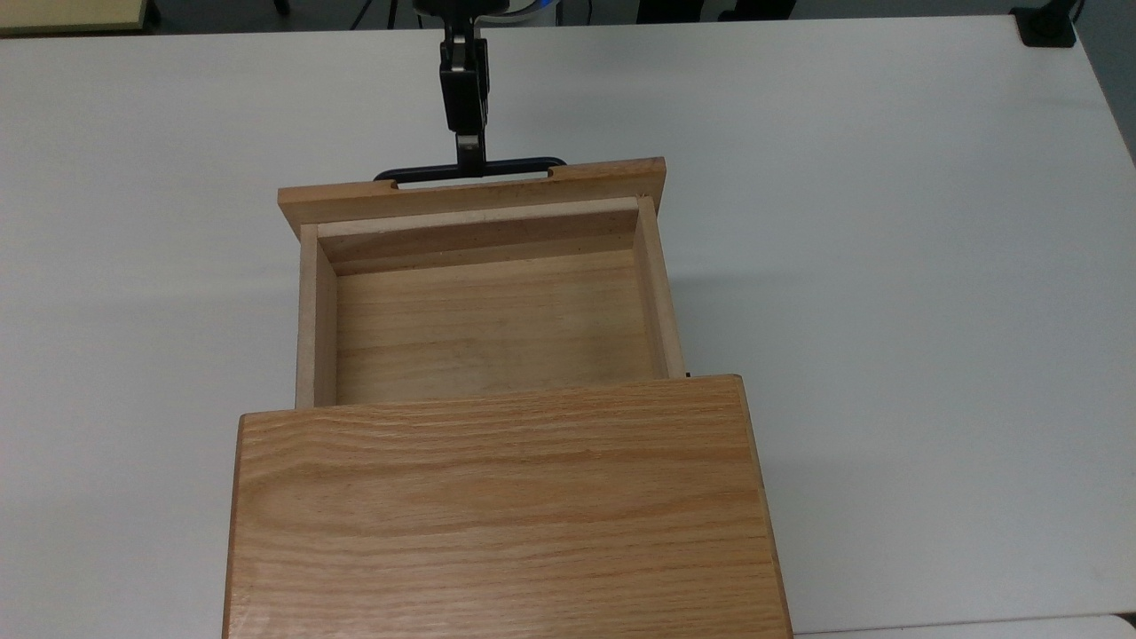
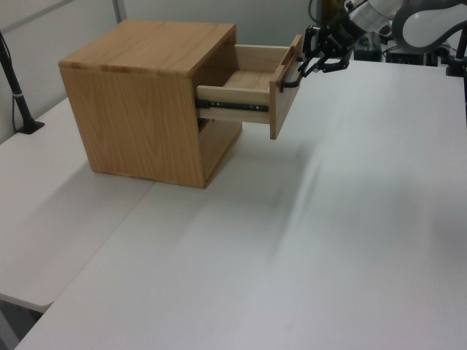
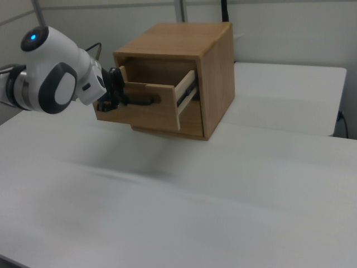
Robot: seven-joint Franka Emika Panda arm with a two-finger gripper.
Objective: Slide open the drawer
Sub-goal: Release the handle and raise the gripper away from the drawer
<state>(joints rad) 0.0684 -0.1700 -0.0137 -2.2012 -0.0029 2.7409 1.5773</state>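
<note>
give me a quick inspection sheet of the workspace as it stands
surface: white table, bare around the cabinet.
job's things: drawer pulled well out of the oak cabinet, inside empty; black bar handle on its front panel.
clutter: nothing seen.
grippers: gripper shut on the handle near its middle; in the left view it sits at the drawer front.
cables: nothing seen on the table.
surroundings: black post clamped at the left view's left table edge; wall panels behind the cabinet in the right view.
</note>
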